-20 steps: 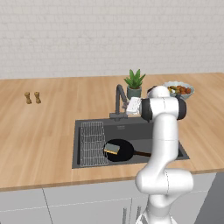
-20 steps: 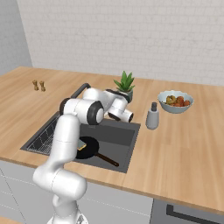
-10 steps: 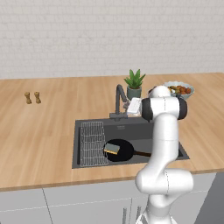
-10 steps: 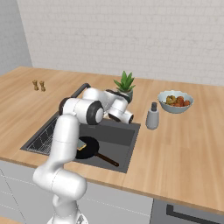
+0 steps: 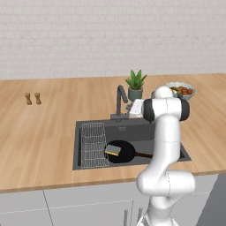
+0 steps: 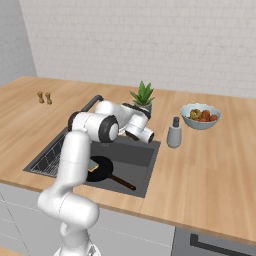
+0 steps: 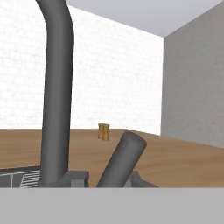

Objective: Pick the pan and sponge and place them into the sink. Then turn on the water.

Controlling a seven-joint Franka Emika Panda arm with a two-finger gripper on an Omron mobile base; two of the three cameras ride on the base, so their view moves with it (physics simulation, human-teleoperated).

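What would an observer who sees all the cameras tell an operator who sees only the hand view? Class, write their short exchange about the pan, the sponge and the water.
Operator: I see the faucet up close. Are the pan and sponge in the sink?
Observer: Yes. The pan lies flat in the basin beside the rack, with the sponge on its left edge.
Operator: Is water running?
Observer: From the base views I see no stream under the spout.
Operator: Where is my gripper?
Observer: Just right of the faucet's base, at the sink's back edge, in front of the plant.
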